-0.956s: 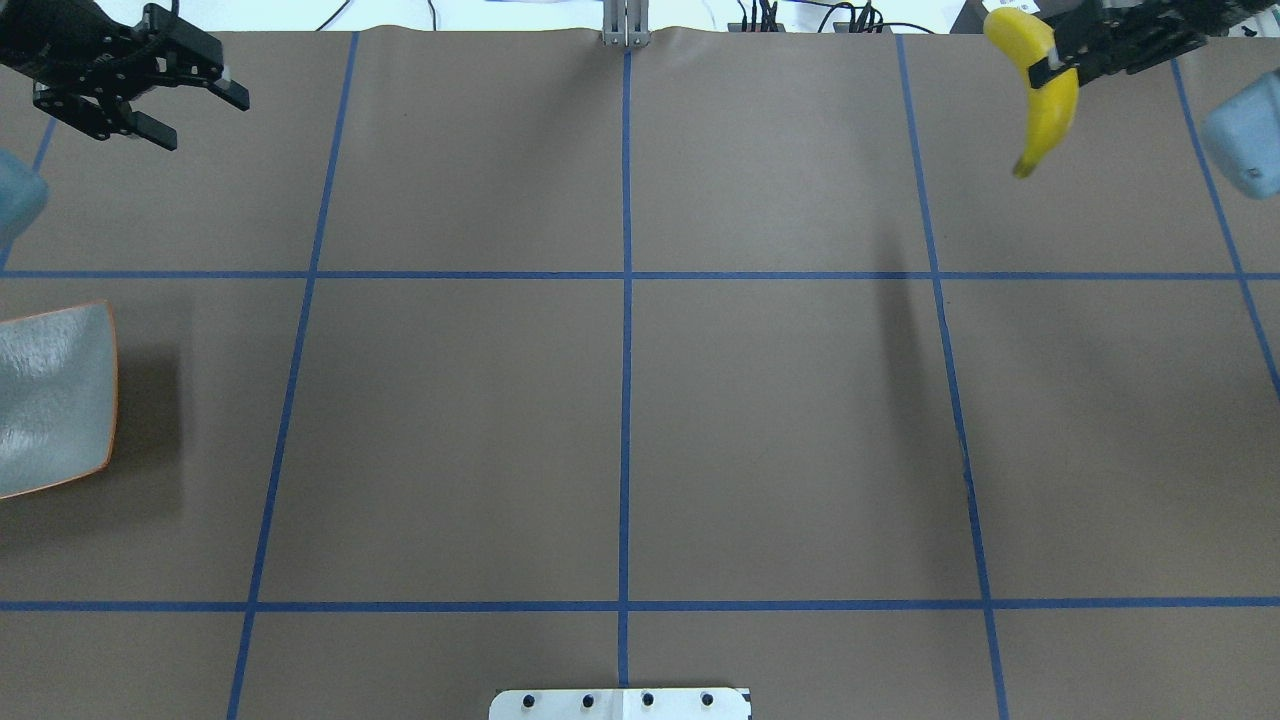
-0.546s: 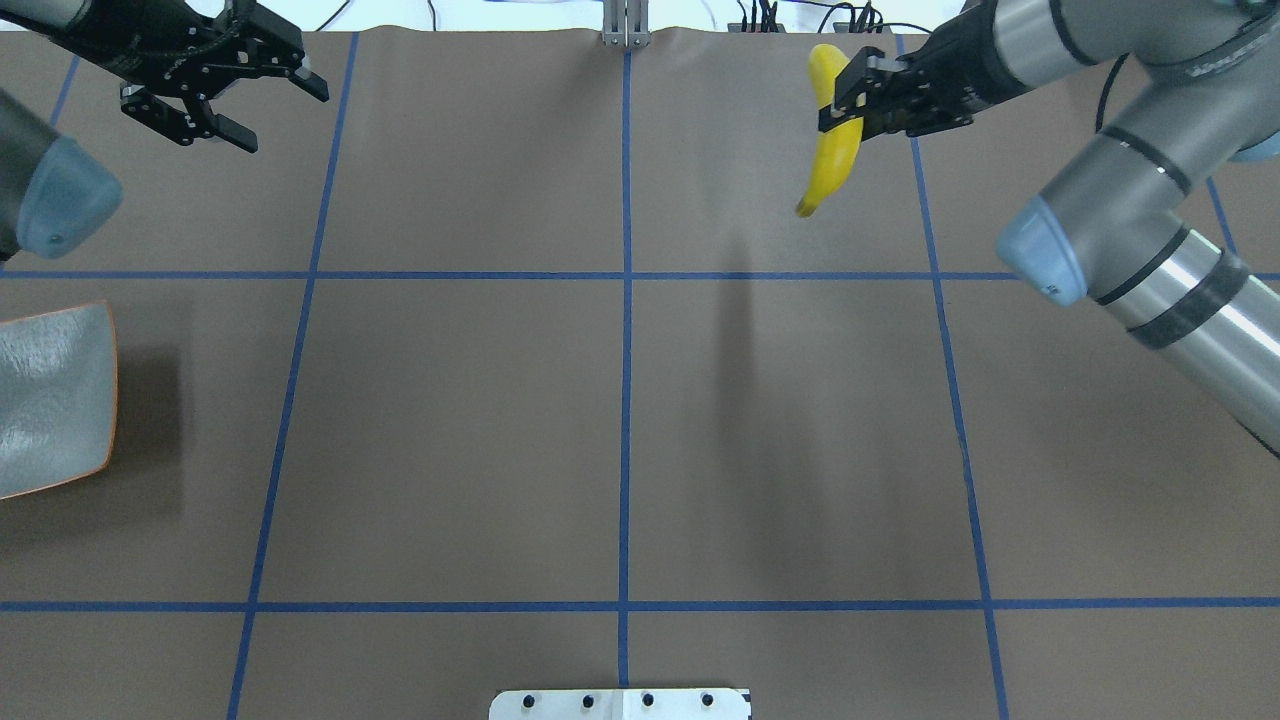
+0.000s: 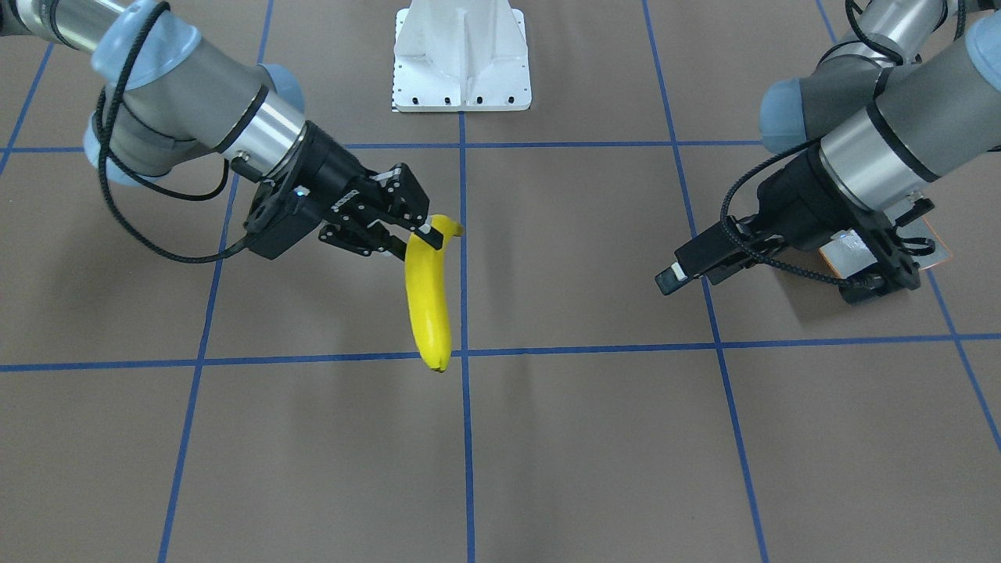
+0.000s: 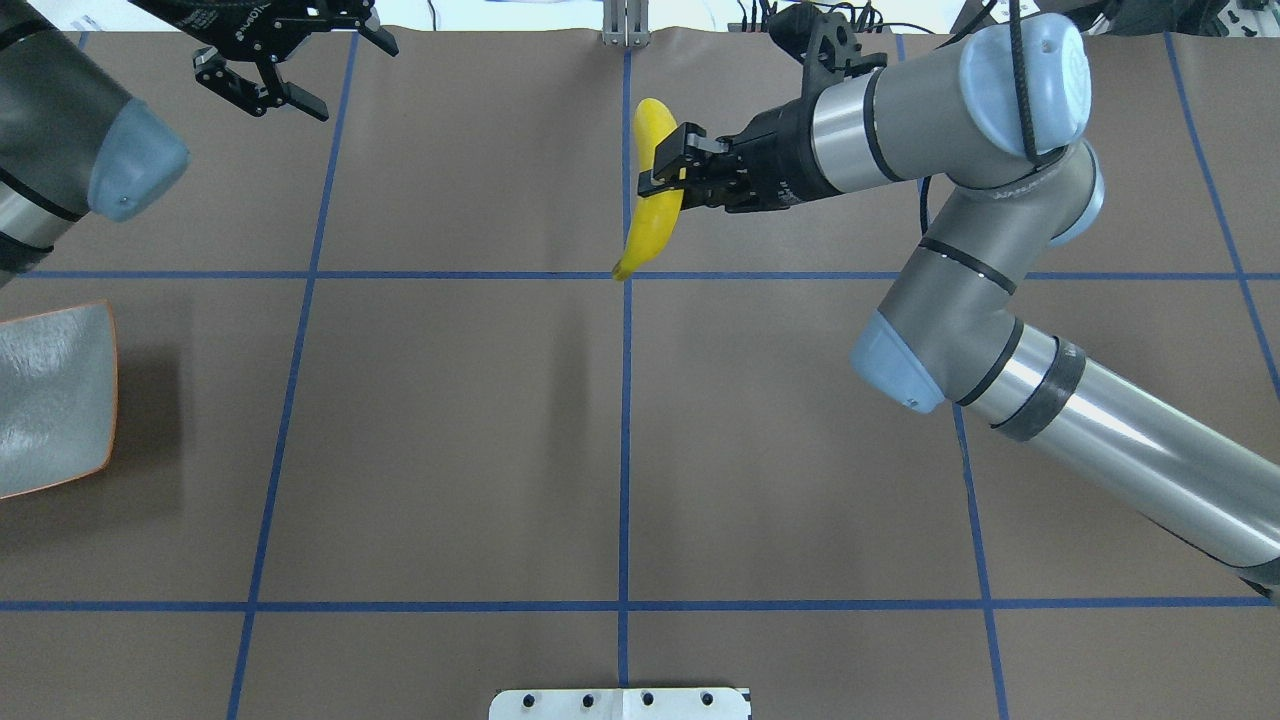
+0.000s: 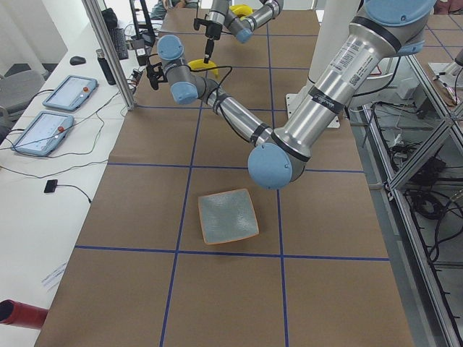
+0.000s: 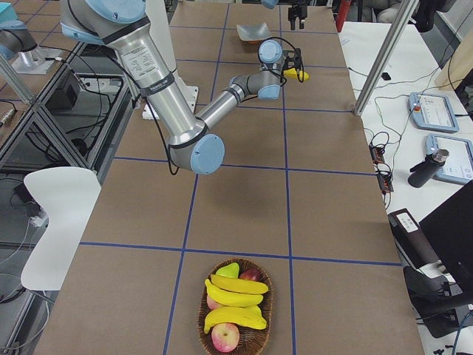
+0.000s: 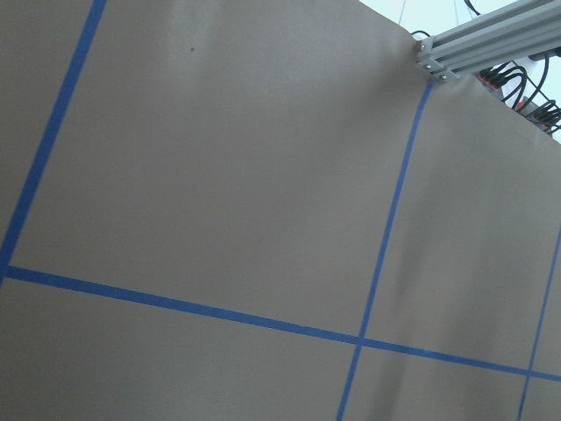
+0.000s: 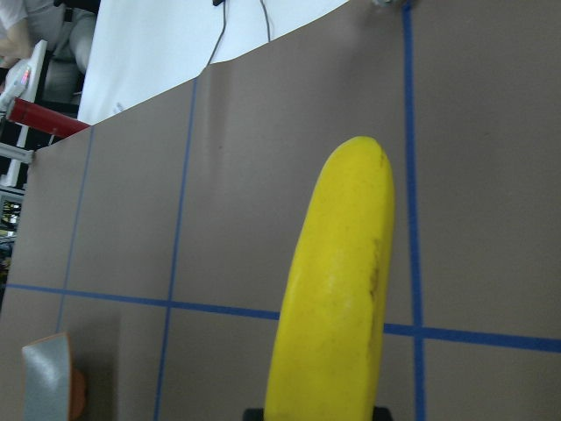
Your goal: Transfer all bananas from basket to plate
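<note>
Held banana: a bright yellow banana hangs clear of the bench, over the far half from the robot. It is right at the centre line of blue tape, and its lower tip points down toward a tape crossing.
Right claw: the right claw is clamped on the held banana near its upper end, with a black finger on either side. The arm reaches in from the right of the overhead view.
Other bananas: three more bananas lie stacked in the basket.
Basket: a round wicker bowl at the robot's right end of the bench, well apart from the held banana. It also holds red apples and one green fruit.
Plate: the grey-green plate with an orange rim sits flat at the robot's left end of the bench. It carries nothing and is well apart from the held banana.
Left claw: the left claw is held above the far left part of the bench. Its fingers are spread wide with nothing between them, and they point toward the middle.
Bench: it is covered in brown paper, which the blue tape divides into large squares.
</note>
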